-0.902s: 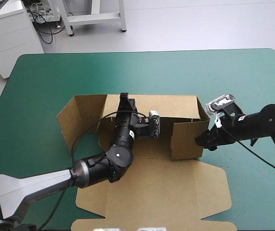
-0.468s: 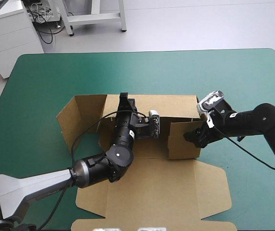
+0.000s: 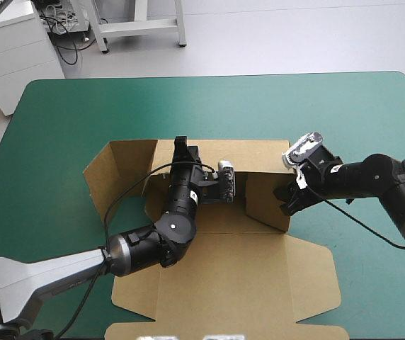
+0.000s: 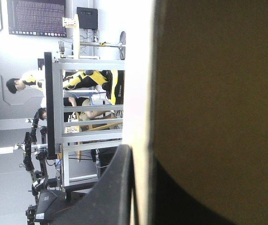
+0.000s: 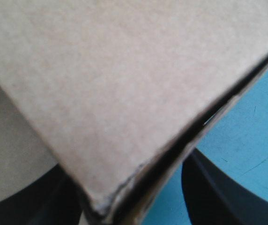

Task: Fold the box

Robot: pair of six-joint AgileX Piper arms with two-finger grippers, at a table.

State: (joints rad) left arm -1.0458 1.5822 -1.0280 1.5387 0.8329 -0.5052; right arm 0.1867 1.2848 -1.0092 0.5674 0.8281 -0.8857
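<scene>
The brown box (image 3: 224,283) lies in the middle of the table with its back wall (image 3: 259,157) raised and its lid flat toward the front. My left gripper (image 3: 183,147) sits on the back wall's top edge, shut on the board (image 4: 218,93), with one black finger (image 4: 117,187) on each face. My right gripper (image 3: 287,200) presses against the outer face of the right side flap (image 3: 266,202), which stands upright and angled inward. In the right wrist view the flap's corner (image 5: 101,84) sits between that gripper's (image 5: 134,206) spread fingers.
The box's left flap (image 3: 114,173) stands angled outward on the left. Bare teal-green cover (image 3: 209,106) stretches beyond the back wall and to the right of the box (image 5: 246,136). A white cabinet (image 3: 11,49) stands off the far left corner.
My right gripper has moved left and swung the right side flap inward from the box's right end. The left arm and the back wall have stayed put.
</scene>
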